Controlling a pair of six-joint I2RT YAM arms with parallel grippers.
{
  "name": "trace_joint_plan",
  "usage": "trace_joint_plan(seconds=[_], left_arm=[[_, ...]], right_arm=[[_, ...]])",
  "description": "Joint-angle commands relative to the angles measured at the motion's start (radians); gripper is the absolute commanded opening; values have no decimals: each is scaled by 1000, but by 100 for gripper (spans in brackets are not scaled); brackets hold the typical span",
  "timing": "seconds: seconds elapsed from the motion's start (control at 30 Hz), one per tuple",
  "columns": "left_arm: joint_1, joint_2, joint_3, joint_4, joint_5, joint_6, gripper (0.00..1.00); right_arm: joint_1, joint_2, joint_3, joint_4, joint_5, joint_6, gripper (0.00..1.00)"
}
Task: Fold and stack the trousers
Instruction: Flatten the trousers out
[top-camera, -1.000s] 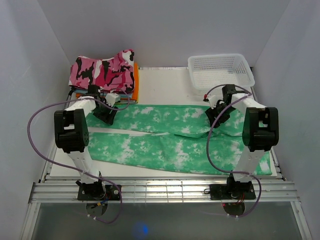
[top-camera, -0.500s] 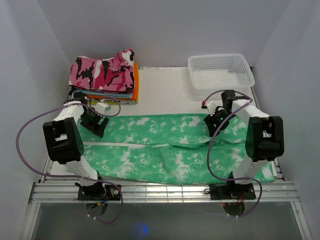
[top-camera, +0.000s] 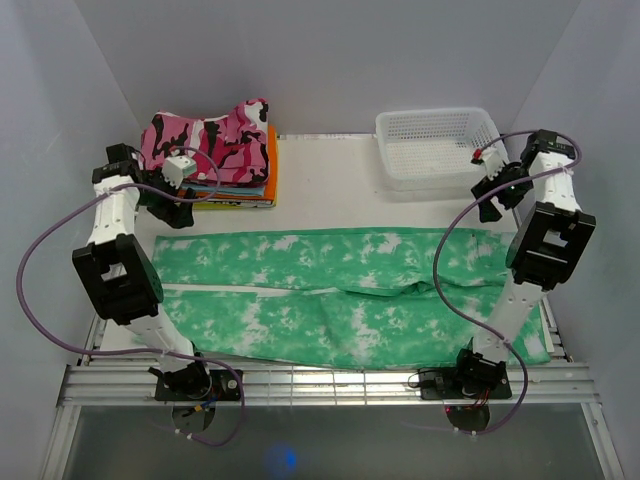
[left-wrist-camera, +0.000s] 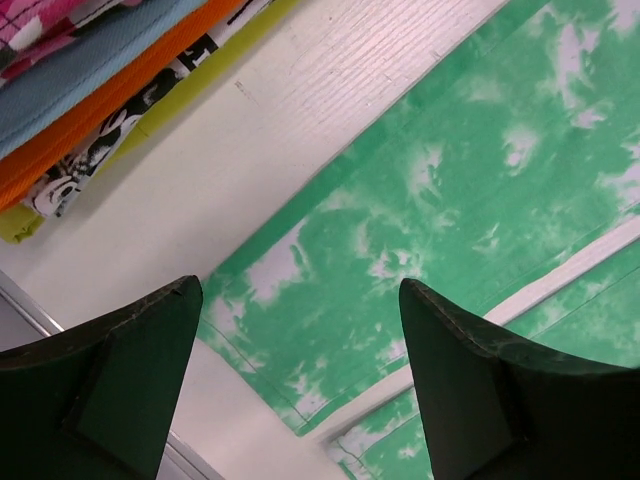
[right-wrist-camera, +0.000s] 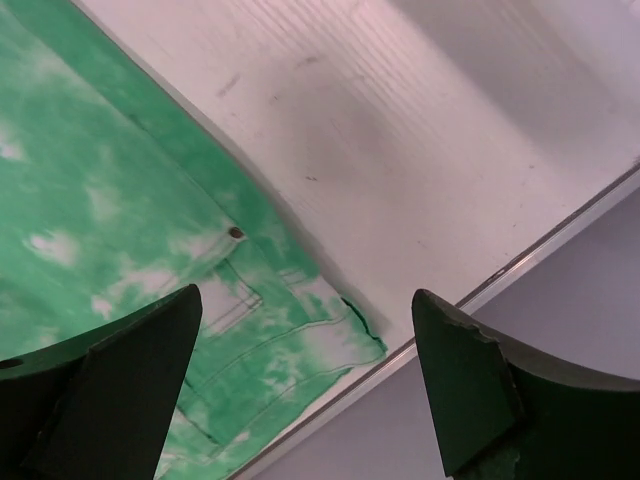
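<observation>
The mint green trousers (top-camera: 330, 290) with white blotches lie flat across the table, two legs side by side, waist at the right. My left gripper (top-camera: 170, 210) is open and empty, raised above the table by the far leg's left hem; the left wrist view shows the two hems (left-wrist-camera: 400, 260) below its spread fingers (left-wrist-camera: 130, 380). My right gripper (top-camera: 492, 195) is open and empty, raised above the table beyond the waist's far right corner, near the basket. The right wrist view shows the waistband with a button (right-wrist-camera: 236, 233) below.
A stack of folded clothes (top-camera: 215, 160), topped by a pink, black and white camouflage garment over orange ones, sits at the back left. A white plastic basket (top-camera: 440, 140) stands at the back right. The table's right edge (right-wrist-camera: 500, 285) runs under the right gripper.
Both grippers let go of the far leg, lifted and drew back outward toward the far corners. The trousers now lie flat, shifted a little toward the near edge.
</observation>
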Motion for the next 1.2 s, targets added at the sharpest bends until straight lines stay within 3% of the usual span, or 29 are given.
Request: trace_joint_plan(seconds=[0.0,0.1,0.27,0.4,0.47,0.6,0.63,0.93,1.17], left_arm=[[49,27,59,-71,146,68,90],[69,48,84,-109,164,83,89],[96,83,93,-172,138,202,86],[115,140,153,-220,102,327,86],[115,166,174,-229,92,388,86],[115,270,245,-203,82,421,83],[115,289,278,-203,71,430,82],[115,430,323,-195,-32,602,75],[115,479,314,-189,-76,629,70]], right_arm=[[-49,100,97,-137,24,-208,91],[-66,167,149,-122,44,-267,93],[-67,232,99,-51,98,-305,90],[-66,244,28,-68,130,-369,55],[-64,218,-10,-59,149,-412,46],[-53,154,-96,-7,172,-452,12],[-53,141,-115,4,175,-455,9],[-43,101,-119,27,183,-458,8],[-35,88,-107,27,193,-468,8]])
